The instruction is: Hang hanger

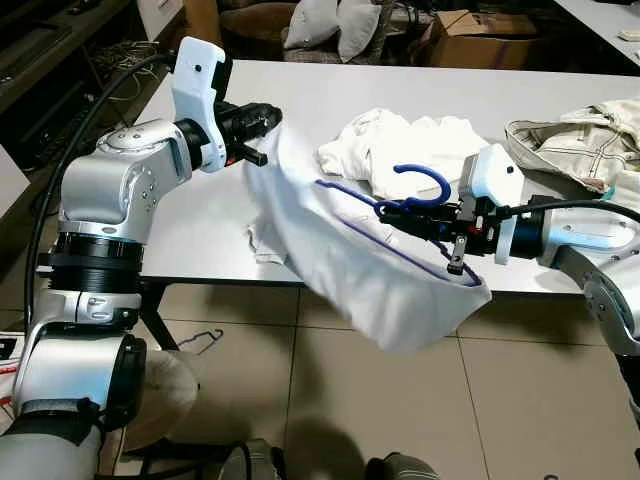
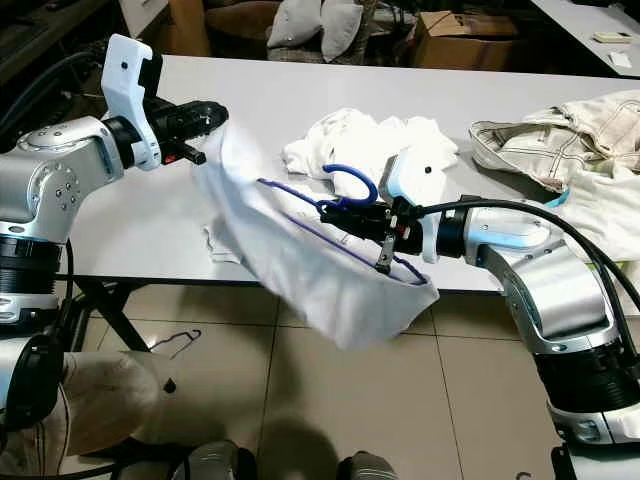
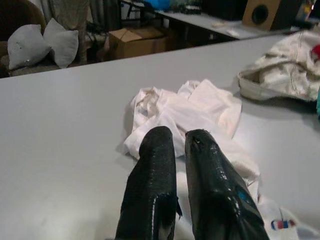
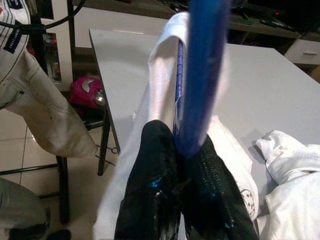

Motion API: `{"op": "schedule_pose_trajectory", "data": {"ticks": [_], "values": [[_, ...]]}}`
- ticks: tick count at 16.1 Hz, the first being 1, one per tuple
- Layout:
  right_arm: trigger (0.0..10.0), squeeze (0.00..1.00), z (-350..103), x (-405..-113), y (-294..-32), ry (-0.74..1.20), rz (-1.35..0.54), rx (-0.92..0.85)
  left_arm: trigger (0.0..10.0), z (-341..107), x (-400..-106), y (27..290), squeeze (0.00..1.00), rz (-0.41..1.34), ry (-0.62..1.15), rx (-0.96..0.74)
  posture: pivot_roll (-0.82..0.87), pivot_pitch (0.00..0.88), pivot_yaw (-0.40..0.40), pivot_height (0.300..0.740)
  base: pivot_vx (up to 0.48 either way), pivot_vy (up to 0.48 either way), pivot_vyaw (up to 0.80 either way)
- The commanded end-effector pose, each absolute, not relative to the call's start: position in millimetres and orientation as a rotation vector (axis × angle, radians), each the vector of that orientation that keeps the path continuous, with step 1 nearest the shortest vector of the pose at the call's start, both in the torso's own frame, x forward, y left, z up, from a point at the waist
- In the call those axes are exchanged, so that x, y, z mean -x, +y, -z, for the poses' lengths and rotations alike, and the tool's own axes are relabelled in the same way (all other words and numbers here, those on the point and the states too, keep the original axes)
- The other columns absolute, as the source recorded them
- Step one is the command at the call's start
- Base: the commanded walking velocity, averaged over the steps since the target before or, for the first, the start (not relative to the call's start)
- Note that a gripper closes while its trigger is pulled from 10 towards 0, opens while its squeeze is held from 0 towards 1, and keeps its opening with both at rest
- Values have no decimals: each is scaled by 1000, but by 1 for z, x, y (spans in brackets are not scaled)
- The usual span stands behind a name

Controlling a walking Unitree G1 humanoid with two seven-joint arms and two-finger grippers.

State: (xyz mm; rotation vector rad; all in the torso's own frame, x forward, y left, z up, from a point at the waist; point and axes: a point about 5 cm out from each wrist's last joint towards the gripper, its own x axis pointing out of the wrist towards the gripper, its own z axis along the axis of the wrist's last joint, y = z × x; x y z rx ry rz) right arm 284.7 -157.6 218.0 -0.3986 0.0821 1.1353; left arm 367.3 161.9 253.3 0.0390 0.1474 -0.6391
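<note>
Tiled floor [image 1: 330, 400] nearest, with a thin wire hanger [image 1: 205, 342] lying on it beside the desk leg.

Above the desk's front edge, a white shirt [image 1: 350, 260] hangs from the hanger in the right gripper, sagging past the desk [image 1: 200, 215] edge toward the floor.

Right gripper [image 1: 392, 212] — over the front of the desk, right of centre. Its jaws are closed on the blue hanger [image 1: 420, 185] at the neck, just under the hook; the right wrist view shows the blue stem pinched between the two black fingers [image 4: 150, 165]. The hook curls upward, and the hanger's thin blue arm runs slantwise inside the shirt, toward the left gripper.

Left gripper [image 1: 268, 120] — higher and to the left, over the desk. Jaws nearly together, with nothing between them.

Behind the shirt, mid-desk, a crumpled white garment [image 1: 400, 145] lies in a heap. Further right, a beige garment [image 1: 570, 145] lies on the desk.

Beyond the far edge — two grey cushions [image 1: 330, 25] and a cardboard box [image 1: 485, 35].
</note>
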Motion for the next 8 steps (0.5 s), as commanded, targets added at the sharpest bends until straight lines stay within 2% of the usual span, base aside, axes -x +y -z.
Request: {"op": "schedule_pose_trajectory", "data": {"ticks": [1,6,8], "values": [[10000,0,-222,-284,-159,72,-1136,389,10000,-253,-368,164,1000,633,168,-66,-94,0,27,740,0,0,0],[10000,0,-226,-285,-165,67,-1114,374,10000,-244,-372,181,1000,560,217,-109,-95,0,30,740,0,0,0],[10000,0,-232,-288,-178,93,-1077,386,10000,-253,-370,194,965,559,142,-119,-103,0,37,740,0,0,0]]}}
